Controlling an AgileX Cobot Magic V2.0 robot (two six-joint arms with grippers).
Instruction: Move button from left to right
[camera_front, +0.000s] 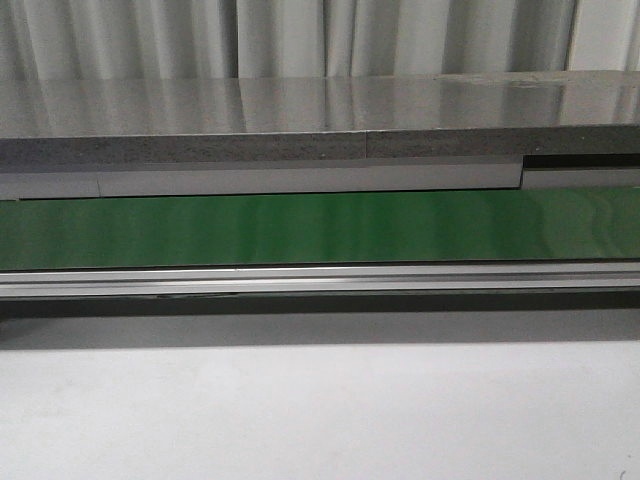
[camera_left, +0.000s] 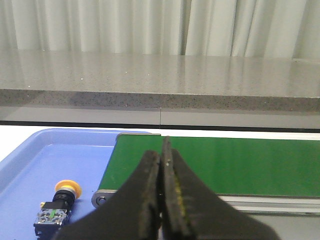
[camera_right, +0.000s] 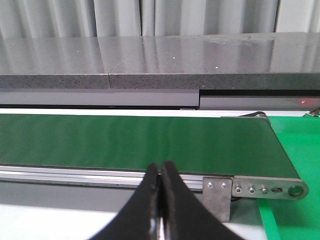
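The small push-button switch with a round yellow-orange cap and black boxy body (camera_left: 56, 210) is lying in the light blue plastic tray (camera_left: 30, 165) beside the green conveyor belt (camera_left: 220, 165). The left gripper (camera_left: 161, 200) and right gripper (camera_right: 160, 200) are both pressing their fingers together, holding nothing.

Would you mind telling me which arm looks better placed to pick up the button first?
Probably the left. Its wrist view shows the button lying in the blue tray beside its shut gripper. The right gripper sees only the green belt and a bright green tray.
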